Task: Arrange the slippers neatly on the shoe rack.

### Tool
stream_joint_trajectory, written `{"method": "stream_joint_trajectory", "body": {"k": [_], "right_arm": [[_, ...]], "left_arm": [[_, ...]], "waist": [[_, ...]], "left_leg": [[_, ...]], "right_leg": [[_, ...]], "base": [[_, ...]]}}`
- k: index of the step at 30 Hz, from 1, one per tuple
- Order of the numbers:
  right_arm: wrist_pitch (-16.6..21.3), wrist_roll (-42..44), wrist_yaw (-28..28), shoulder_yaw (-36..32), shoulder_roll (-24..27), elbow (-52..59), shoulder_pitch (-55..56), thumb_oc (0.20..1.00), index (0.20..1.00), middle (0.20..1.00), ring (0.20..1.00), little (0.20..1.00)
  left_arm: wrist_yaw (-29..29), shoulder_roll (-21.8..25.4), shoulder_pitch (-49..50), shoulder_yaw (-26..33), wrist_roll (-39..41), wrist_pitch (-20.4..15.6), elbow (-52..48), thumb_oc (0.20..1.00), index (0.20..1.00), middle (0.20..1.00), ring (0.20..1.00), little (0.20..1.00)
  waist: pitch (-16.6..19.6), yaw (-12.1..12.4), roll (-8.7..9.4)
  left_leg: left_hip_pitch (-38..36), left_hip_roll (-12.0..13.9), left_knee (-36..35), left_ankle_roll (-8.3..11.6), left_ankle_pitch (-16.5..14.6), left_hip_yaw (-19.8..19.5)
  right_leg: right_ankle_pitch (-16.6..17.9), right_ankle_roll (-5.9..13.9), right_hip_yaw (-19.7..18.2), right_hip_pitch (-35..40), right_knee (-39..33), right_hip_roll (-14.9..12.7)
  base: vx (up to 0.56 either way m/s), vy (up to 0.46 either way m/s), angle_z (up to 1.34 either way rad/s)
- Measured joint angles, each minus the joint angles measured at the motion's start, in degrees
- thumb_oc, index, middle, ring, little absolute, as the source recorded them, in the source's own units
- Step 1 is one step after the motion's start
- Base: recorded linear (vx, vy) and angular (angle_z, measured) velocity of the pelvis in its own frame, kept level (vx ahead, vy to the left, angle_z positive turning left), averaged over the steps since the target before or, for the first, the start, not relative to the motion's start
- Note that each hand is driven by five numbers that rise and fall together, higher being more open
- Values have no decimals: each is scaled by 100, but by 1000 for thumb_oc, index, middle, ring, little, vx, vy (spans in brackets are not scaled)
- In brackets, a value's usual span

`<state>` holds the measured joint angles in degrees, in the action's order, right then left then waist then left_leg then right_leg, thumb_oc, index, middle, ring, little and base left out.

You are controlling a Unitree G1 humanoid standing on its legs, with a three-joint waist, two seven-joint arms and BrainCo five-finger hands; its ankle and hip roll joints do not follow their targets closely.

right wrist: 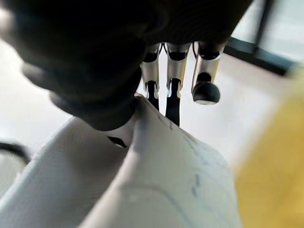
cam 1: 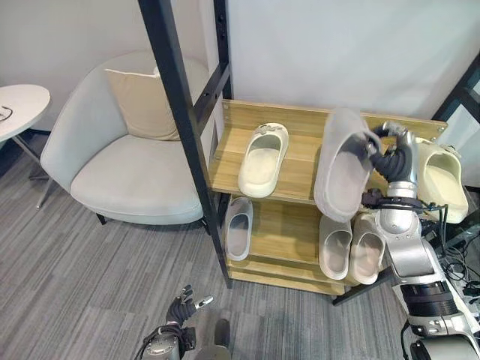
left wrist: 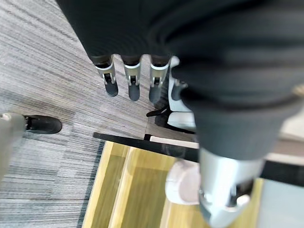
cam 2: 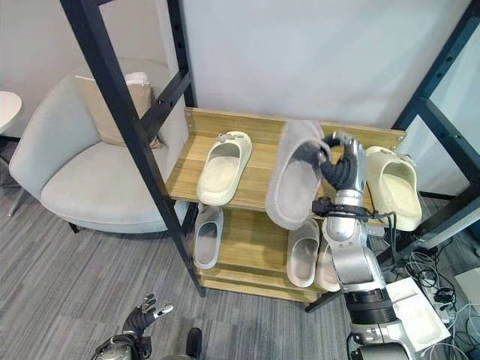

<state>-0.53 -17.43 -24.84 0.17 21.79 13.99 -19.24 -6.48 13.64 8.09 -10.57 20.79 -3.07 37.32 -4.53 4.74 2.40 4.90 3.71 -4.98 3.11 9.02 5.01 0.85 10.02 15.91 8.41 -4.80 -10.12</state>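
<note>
Your right robot hand (cam 1: 391, 156) grips a grey slipper (cam 1: 341, 166) hanging toe-up, long axis near vertical, just left of it over the shoe rack's top shelf (cam 1: 304, 147), between two cream slippers; your left robot hand (cam 1: 182, 306) idles relaxed, low.

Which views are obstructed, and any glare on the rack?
Right wrist view: the right hand and its held grey slipper block most of it. Left eye view: black frame post crosses the shoe rack; even light, no glare.
</note>
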Motion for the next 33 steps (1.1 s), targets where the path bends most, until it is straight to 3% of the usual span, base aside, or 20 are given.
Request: {"method": "stream_joint_trajectory", "body": {"k": [3,4,5,7,9,10,16,17,21,23,25,27,28,29,30,31,33], "right_arm": [[465,468,84,-20,-397,941,-4,200,200,200,200,200],[772,794,195,146,-485,1116,-7,200,200,200,200,200],[998,1533,405,305,-648,1121,11,200,200,200,200,200],[1422,3722,1122,1249,-848,1061,312,200,200,200,200,200],[1359,5712,1960,2512,-753,866,530,200,200,200,200,200],[1213,6138,2164,2773,-745,805,575,200,200,200,200,200],[856,7487,2966,3749,-958,263,846,200,200,200,200,200],[700,7496,3036,3830,-940,87,923,200,200,200,200,200],[322,7252,3192,3966,-535,-700,1289,200,200,200,200,200],[296,6229,3151,3863,-234,-1572,1152,200,200,200,200,200],[235,4195,2657,3453,192,-2975,302,200,200,200,200,200],[176,3554,2346,2985,241,-3348,92,200,200,200,200,200],[174,2977,2074,2928,228,-3515,-143,200,200,200,200,200],[153,1915,1510,2490,271,-3694,-694,200,200,200,200,200],[130,1365,1136,2095,263,-3930,-1087,200,200,200,200,200],[104,1089,914,1897,300,-4054,-1260,200,200,200,200,200],[-7,507,463,1829,416,-4293,-1637,200,200,200,200,200]], "left_arm": [[-52,-89,4,-6,0,1,-10,1000,1000,1000,1000,1000],[-49,-96,7,-14,0,-1,-12,1000,1000,1000,1000,1000],[-54,-95,13,-14,2,-1,-13,1000,1000,1000,1000,1000],[-52,-97,33,-2,8,0,-20,1000,1000,1000,1000,1000],[-32,-94,56,-15,8,10,-11,1000,1000,1000,1000,1000],[-25,-97,52,-21,8,10,-13,1000,1000,1000,1000,1000],[20,-86,90,-61,3,10,-7,1000,1000,1000,1000,1000],[28,-86,89,-61,2,10,7,1000,1000,1000,1000,1000],[28,-18,90,-60,0,4,-2,1000,1000,1000,1000,1000],[-28,27,-123,-239,7,-16,-3,1000,1000,1000,1000,1000],[-151,40,-858,-613,66,-122,-267,1000,1000,1000,1000,1000],[-234,50,-1086,-633,78,-189,-464,1000,1000,1000,1000,1000],[-300,84,-1110,-618,160,-282,-577,1000,1000,1000,1000,1000],[-366,262,-1448,-739,313,-374,-742,1000,1000,1000,1000,1000],[-426,344,-1604,-797,338,-418,-960,1000,1000,1000,1000,1000],[-429,338,-1592,-822,338,-437,-1080,1000,1000,1000,1000,1000],[-476,471,-1600,-943,392,-519,-1346,1000,1000,1000,1000,1000]], "waist": [[12,-74,-15],[26,-103,-11],[41,-137,3],[88,-139,14],[140,-98,41],[160,-65,46],[230,122,-5],[282,139,50],[292,243,-16],[75,219,-167],[-970,256,-593],[-1361,306,-744],[-1425,355,-759],[-1730,353,-690],[-1939,371,-633],[-2005,390,-767],[-2057,403,-684]], "left_leg": [[-15,18,-4,9,-8,9],[-15,21,-3,34,-27,15],[-15,22,-3,44,-23,16],[-13,37,-3,48,-24,22],[-14,38,-3,57,-16,19],[-12,28,-3,59,-13,10],[4,7,-4,33,-27,-149],[3,3,-4,32,-25,-192],[120,8,-4,33,-14,-310],[454,109,136,124,171,-487],[1266,234,665,191,272,-766],[1429,241,641,141,232,-759],[1637,227,727,128,174,-740],[2052,108,949,313,-232,-677],[2391,-61,1728,8,-446,-709],[2376,-87,1826,-62,-395,-794],[2533,-195,1864,-59,-363,-765]], "right_leg": [[-10,0,3,21,0,13],[-10,0,1,24,0,15],[-10,0,-2,21,0,17],[-2,2,-11,15,0,16],[5,-1,1,32,0,25],[5,-1,19,41,0,30],[-21,-18,207,139,1,60],[-35,-34,253,163,0,66],[-104,-93,366,129,2,82],[-251,-70,396,-362,431,144],[-522,-268,489,-1287,1647,155],[-683,-339,513,-1620,2099,62],[-757,-335,477,-1917,2416,-20],[-901,-447,492,-2377,2721,-263],[-946,-431,479,-2652,3000,-473],[-1029,-379,443,-2721,3201,-439],[-1192,-344,344,-3007,3543,-607]], "base": [[0,0,0],[-69,-29,0],[-89,-29,-2],[-74,-42,-1],[-45,-40,4],[-26,-17,6],[-19,-12,16],[-32,-14,19],[-158,-38,14],[-478,-55,23],[-397,27,38],[-204,51,16],[-104,49,37],[-128,65,37],[-103,55,36],[-85,46,20],[-80,51,13]]}}
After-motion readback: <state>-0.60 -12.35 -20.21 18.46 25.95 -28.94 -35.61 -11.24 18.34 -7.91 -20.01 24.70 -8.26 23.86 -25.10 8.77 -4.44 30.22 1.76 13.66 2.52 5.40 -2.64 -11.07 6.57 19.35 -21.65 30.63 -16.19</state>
